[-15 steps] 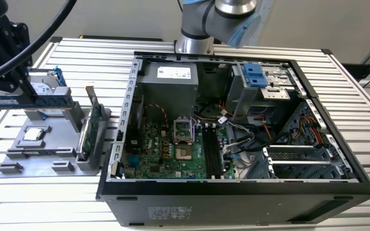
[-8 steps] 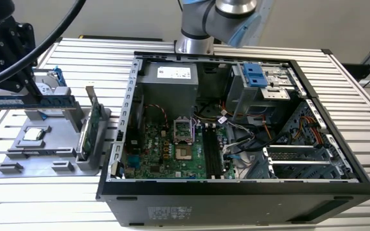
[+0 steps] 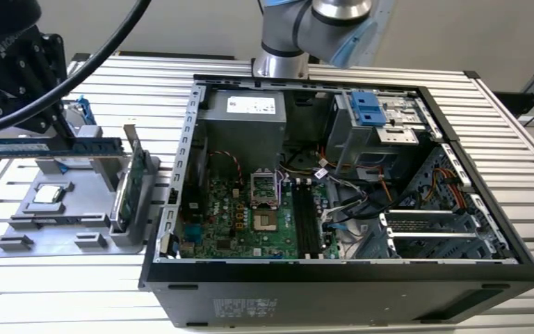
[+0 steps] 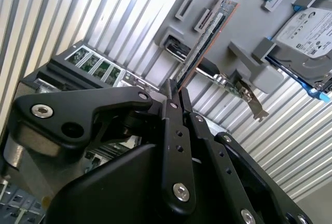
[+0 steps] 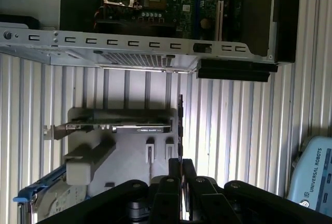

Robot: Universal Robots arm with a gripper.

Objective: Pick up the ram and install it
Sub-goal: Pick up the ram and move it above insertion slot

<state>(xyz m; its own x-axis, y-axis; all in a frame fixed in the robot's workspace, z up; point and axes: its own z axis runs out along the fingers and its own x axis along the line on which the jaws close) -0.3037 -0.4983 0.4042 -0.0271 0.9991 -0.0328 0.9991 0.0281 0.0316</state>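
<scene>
Exterior view above case, 2 wrist views behind gripper, sharing tray

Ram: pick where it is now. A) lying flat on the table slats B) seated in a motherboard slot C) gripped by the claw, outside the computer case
C: in the first wrist view the claw pinches the ram edge-on, outside the computer case.

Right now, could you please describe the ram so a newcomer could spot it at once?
At the exterior view's left, beside the open computer case, lies a grey tray. Above it the gripper holds the ram: a thin blue stick, unlike the upright green card.
</scene>
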